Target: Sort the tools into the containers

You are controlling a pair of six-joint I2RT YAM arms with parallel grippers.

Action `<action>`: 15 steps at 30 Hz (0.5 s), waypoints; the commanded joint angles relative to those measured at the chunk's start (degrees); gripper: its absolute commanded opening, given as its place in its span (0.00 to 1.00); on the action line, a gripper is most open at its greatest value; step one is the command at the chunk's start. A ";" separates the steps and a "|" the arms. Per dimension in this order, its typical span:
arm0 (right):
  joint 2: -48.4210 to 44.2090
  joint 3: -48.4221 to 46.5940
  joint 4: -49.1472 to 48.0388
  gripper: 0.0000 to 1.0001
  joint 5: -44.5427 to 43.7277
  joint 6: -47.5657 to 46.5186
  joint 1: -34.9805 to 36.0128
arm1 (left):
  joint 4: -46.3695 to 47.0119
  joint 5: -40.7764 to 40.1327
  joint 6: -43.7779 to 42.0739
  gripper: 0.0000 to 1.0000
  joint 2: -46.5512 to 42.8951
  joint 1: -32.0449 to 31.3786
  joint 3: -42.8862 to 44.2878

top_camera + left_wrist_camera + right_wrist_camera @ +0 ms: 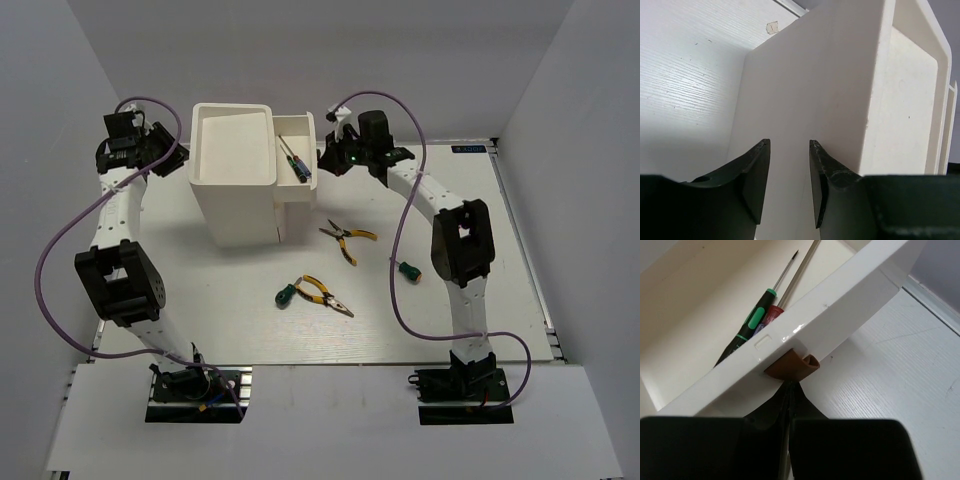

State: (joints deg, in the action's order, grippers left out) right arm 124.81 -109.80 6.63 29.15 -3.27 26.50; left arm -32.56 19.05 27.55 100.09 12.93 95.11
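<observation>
The tall white box unit (240, 205) stands at the back left. Its top drawer (308, 128) is pulled out to the right and holds two thin screwdrivers (294, 160), a dark-handled one (751, 329) and a purple-red-handled one (772, 315). My right gripper (330, 157) is shut, and in the right wrist view its tips (789, 384) touch the underside of the drawer's brown knob (792, 365). My left gripper (178, 152) is open and empty, close against the box's left wall (805, 90). Two yellow-handled pliers (346, 238) (326, 294) and two green stubby screwdrivers (286, 295) (408, 271) lie on the table.
White walls close in the table on the left, back and right. Purple cables loop from both arms, and the right arm's cable (396, 262) hangs beside the right green screwdriver. The right arm (455, 240) stretches over the table's right half.
</observation>
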 commanded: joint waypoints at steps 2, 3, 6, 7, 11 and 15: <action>-5.19 6.15 -5.05 0.00 -3.38 -5.16 2.06 | -0.67 0.20 1.10 0.48 0.18 -1.33 2.71; -5.37 6.70 -4.62 0.00 -6.00 -5.95 1.80 | -0.67 -0.32 1.10 0.48 0.19 -1.33 2.71; -7.30 9.07 -5.48 0.00 -7.43 -7.45 1.54 | 0.03 -0.33 1.63 0.48 0.19 -1.33 2.71; -7.65 9.86 -6.01 0.00 -7.79 -8.33 1.45 | 0.04 -0.33 2.15 0.48 0.71 -1.33 2.19; -7.84 11.28 -9.36 0.00 -10.68 -9.21 1.18 | 1.09 0.28 2.16 0.48 1.77 -1.33 2.18; -5.55 8.03 -9.71 0.00 -14.11 -8.60 1.36 | 1.62 0.29 2.68 0.48 2.91 -1.33 2.18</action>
State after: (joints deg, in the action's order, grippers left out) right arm 120.38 -98.32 1.34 18.72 -10.94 28.08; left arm -31.33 17.98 29.54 102.89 12.71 95.74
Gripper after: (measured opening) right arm 0.005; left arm 0.479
